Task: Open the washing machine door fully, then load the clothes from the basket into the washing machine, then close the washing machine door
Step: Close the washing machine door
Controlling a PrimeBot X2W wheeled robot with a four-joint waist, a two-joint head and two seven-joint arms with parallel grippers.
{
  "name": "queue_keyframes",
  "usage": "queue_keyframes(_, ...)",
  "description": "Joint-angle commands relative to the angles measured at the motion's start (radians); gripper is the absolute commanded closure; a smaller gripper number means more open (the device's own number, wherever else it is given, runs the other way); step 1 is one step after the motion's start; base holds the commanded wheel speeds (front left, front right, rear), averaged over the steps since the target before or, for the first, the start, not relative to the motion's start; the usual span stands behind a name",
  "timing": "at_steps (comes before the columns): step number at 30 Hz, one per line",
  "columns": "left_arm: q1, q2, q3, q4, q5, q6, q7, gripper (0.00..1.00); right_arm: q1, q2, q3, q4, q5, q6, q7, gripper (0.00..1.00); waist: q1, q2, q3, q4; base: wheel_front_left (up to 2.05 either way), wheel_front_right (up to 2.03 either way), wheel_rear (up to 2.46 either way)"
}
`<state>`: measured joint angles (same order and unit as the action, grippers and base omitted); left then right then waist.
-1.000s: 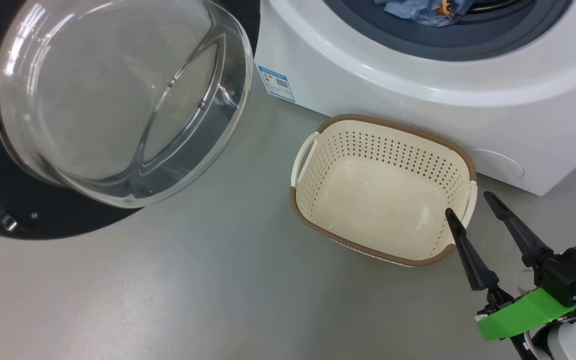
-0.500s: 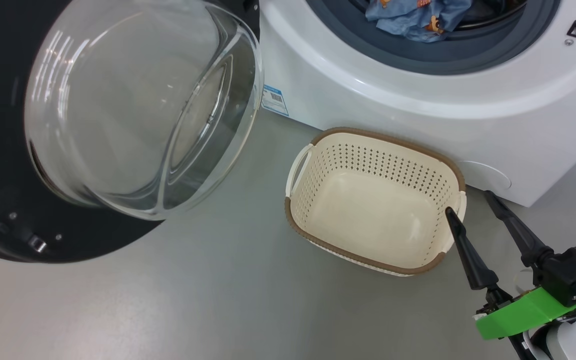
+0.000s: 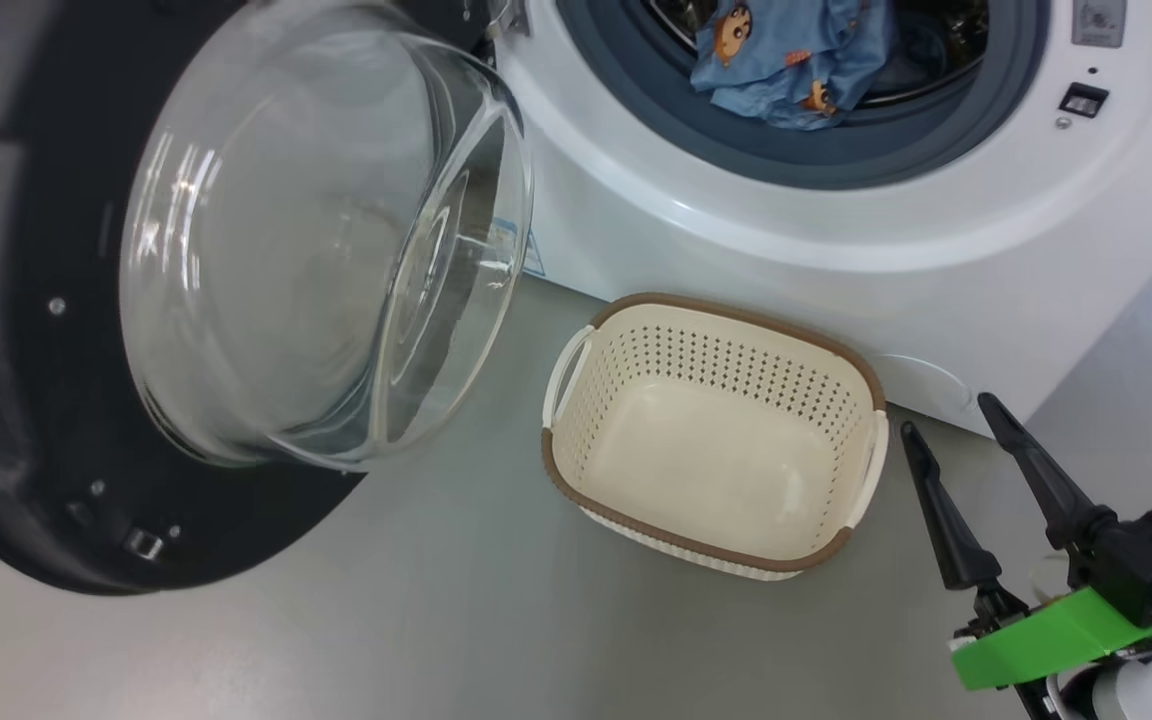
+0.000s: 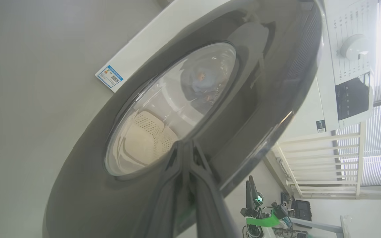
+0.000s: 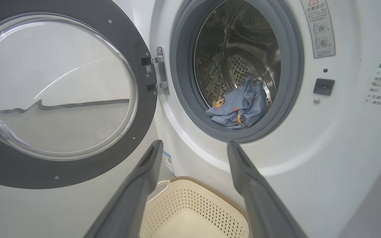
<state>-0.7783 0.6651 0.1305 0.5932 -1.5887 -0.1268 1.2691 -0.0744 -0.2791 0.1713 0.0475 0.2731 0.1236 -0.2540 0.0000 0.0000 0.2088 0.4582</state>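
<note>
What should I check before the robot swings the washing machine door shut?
1. The basket is empty: ok.
2. The clothes are in the washing machine: ok.
3. They clear the gasket: cannot tell; they lie right at its lip.
4. The left gripper is shut, tips at the washing machine door outer face: ok.
5. The right gripper is open and empty, low beside the basket: ok.

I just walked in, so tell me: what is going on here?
A two-armed robot is doing laundry. The washing machine door stands open, the blue clothes lie inside the washing machine, and the basket is empty. The right gripper hovers open beside the basket; the shut left gripper points at the door's outer face.
</note>
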Motion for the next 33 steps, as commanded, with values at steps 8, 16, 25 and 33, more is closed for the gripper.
queue_keyframes(8,0.057,0.03,0.007,-0.127,-0.028,-0.004,0.076,1.0,0.05,0.012,-0.019,-0.032,-0.003,0.007,-0.008,0.0,0.0,0.0,-0.047,-0.057,0.0,0.0,0.0)
queue_keyframes(16,0.096,0.003,-0.001,-0.217,-0.044,-0.004,0.11,1.0,0.078,0.023,-0.047,-0.04,-0.002,0.007,-0.008,0.0,0.0,0.0,-0.075,-0.109,0.0,0.0,0.0)
queue_keyframes(25,0.112,-0.035,-0.006,-0.279,-0.045,-0.004,0.105,1.0,0.105,0.048,-0.07,-0.048,-0.003,0.007,-0.008,0.0,0.0,0.0,-0.103,-0.187,0.0,0.0,0.0)
queue_keyframes(33,0.116,-0.061,-0.017,-0.313,-0.023,-0.004,0.085,1.0,0.12,0.067,-0.089,-0.056,-0.004,0.007,-0.008,0.0,0.0,0.0,-0.121,-0.265,0.0,0.0,0.0)
